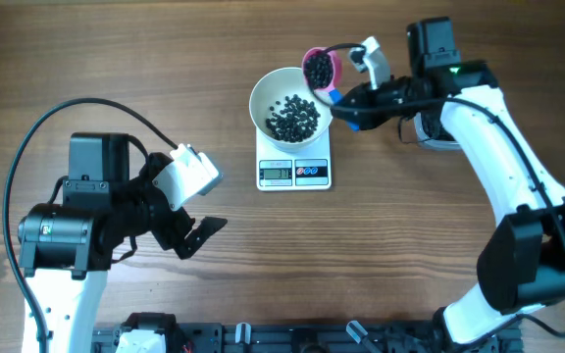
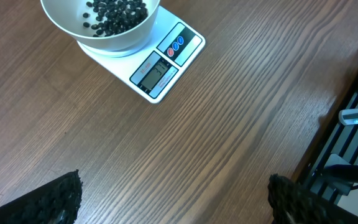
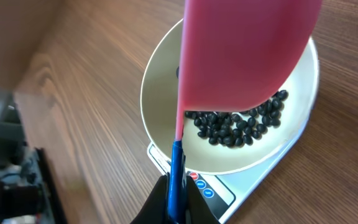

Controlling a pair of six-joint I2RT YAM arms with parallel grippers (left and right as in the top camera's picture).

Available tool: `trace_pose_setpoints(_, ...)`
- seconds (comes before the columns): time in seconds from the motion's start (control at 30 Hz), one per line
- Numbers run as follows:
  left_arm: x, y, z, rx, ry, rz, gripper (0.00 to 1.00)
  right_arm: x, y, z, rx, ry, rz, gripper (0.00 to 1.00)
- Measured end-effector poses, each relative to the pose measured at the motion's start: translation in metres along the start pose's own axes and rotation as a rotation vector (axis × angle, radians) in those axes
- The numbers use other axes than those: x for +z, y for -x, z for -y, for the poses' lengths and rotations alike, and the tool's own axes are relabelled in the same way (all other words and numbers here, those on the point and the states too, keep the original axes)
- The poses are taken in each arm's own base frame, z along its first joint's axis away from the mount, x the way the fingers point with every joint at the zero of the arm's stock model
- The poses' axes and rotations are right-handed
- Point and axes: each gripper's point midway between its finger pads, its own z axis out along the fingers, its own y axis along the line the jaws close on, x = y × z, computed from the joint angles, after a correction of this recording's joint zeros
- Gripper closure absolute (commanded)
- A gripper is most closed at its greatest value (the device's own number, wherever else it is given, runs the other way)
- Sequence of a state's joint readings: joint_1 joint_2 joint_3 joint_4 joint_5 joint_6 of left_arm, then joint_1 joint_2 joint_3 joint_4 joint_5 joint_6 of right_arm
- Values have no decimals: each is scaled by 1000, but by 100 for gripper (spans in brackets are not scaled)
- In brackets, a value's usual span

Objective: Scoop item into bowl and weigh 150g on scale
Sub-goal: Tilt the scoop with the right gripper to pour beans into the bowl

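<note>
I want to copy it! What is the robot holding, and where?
The right gripper pinches the pink scoop by its blue handle; the left gripper holds nothing.

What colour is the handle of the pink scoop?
The scoop's handle is blue, clearest in the right wrist view.

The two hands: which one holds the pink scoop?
The right hand, shut on the pink scoop by its blue handle above the bowl; the left hand stands open and empty.

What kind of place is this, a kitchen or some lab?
Probably a robot lab bench, not a kitchen: a left arm and right arm flank a wooden table, a scale carries a bowl of beans, and black racking lines the near edge.
</note>
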State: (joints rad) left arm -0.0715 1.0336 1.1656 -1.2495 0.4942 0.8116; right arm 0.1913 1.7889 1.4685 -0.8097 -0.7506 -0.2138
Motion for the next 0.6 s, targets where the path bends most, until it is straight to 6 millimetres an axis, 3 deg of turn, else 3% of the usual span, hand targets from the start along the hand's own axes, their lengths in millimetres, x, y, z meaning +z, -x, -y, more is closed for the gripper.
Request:
trace_pose_setpoints(0.27,0,0,0,0,0,0,0,25,-15,1,-112,-197,-122,96)
trace_pose_setpoints(0.6,0,0,0,0,0,0,0,29,-21,9,-190,-322,-178,96)
